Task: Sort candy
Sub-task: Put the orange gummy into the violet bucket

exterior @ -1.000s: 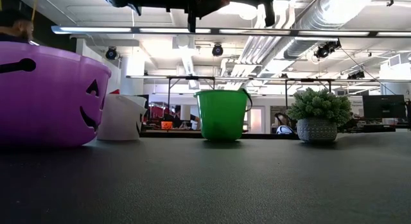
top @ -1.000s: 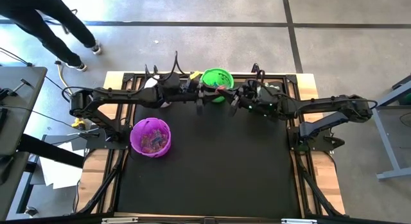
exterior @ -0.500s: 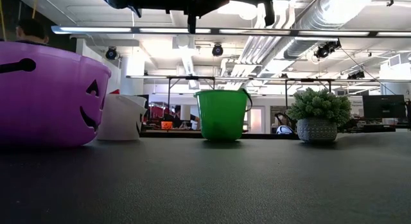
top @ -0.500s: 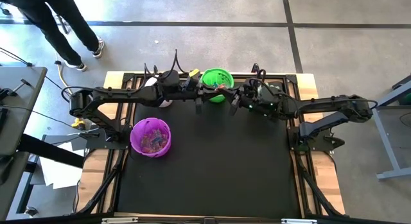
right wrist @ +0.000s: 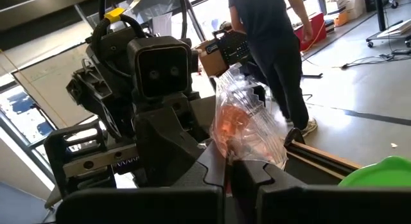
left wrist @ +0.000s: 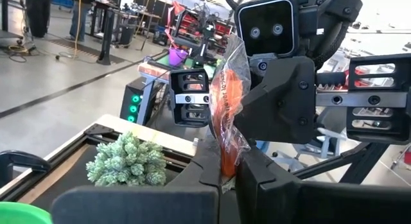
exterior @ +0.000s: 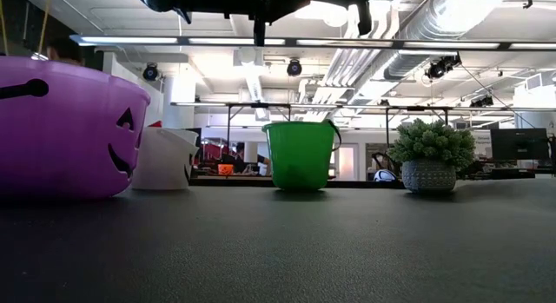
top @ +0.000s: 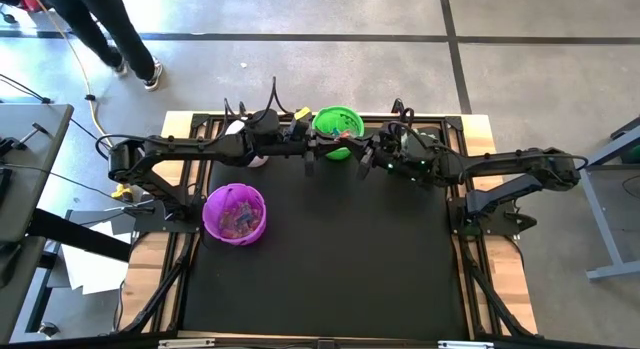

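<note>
Item: clear plastic candy bag with orange-red contents (left wrist: pixel 226 115), held in the air between both arms at the far edge of the tabletop (top: pixel 330 249), just beside the green bucket (top: pixel 337 121). Left claw (left wrist: pixel 229 176): clenched on one end of the bag, film pinched between its dark fingers. Right claw (right wrist: pixel 229 167): likewise clenched on the other end, the crumpled film bulging above its fingers. In the high view the two claws meet close to the green bucket's rim. Other stock: purple pumpkin-faced bucket (top: pixel 235 213) at the near left, loose candy (top: pixel 238 219) visible inside it; white bucket (exterior: pixel 164 158) at the far left; potted spiky green plant (exterior: pixel 428 164) at the far right, not part of the sort. A person (top: pixel 95 29) walks on the floor beyond the far-left corner. Hazards, as judged: with both claws gripping thin film, a pull apart could tear the bag unevenly and scatter sweets over the tabletop or off its far edge; a slip at either pinch would let the bag swing or drop beside the green bucket, not into it; the two wrists are very close and could knock together. Change against the earlier frames: the left claw, partly open a second ago, has closed onto the bag; the right claw was already closed; the arms and buckets sit as they did; the person has moved further toward the far left.
</note>
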{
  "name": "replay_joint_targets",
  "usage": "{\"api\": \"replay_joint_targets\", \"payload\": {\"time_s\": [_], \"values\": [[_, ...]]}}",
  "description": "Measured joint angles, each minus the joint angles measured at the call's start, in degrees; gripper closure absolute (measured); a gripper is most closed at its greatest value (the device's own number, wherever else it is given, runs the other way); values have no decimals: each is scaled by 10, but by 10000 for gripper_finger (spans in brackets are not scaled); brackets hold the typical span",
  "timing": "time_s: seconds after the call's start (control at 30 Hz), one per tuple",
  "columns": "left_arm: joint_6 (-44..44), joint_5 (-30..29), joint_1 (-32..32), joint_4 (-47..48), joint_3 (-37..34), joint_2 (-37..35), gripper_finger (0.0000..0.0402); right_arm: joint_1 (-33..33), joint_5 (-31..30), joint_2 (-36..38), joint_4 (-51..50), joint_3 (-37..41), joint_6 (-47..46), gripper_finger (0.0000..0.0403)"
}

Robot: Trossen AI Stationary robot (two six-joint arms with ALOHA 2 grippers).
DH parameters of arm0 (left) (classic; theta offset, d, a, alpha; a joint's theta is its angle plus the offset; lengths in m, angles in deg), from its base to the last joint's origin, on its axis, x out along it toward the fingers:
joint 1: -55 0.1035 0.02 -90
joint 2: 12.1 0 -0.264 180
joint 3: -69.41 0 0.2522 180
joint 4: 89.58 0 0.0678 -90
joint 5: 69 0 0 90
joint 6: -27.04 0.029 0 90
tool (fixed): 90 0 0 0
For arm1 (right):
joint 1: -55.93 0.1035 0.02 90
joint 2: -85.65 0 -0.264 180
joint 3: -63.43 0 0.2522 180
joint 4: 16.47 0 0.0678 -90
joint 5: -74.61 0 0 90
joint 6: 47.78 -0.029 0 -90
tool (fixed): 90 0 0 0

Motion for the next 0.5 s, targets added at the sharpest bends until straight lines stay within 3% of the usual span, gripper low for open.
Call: {"api": "replay_joint_targets", "payload": {"time_s": [0.17, 0.5], "values": [[3, 0, 0, 0, 0, 0, 401, 0, 1, 0, 0, 0, 0, 385], [3, -2, 0, 2, 0, 1, 401, 1, 6, -1, 5, 0, 5, 270]]}}
